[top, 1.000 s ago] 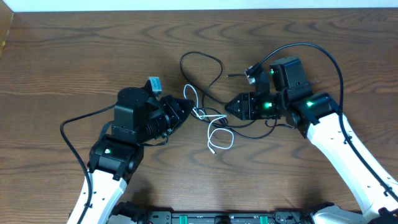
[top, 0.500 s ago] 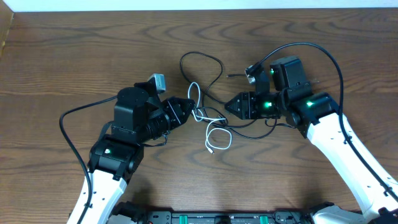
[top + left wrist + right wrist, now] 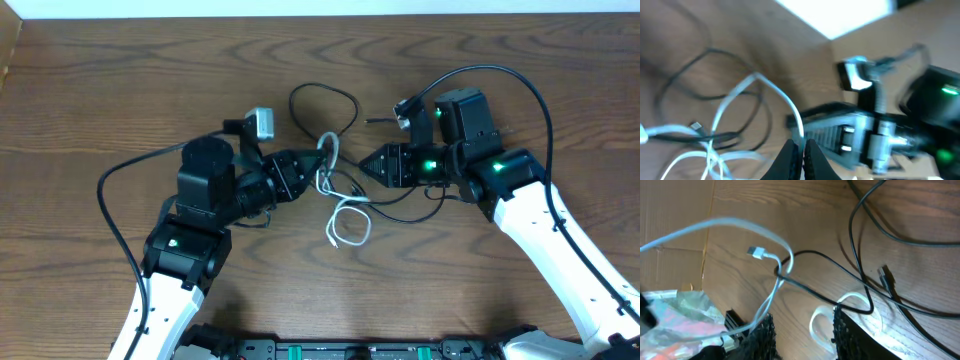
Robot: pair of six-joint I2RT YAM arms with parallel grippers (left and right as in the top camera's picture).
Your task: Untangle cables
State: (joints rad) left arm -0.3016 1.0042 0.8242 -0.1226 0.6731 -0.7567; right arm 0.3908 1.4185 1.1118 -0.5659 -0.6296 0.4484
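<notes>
Though the left gripper clamps the white cable, it and the black cable are not yet separated, the right gripper open.

The tabletop is brown wood-grain with a dull sheen. The white cable has a smooth, glossy plastic sheath; the black cable looks matt. The arm shells are glossy white plastic.
</notes>
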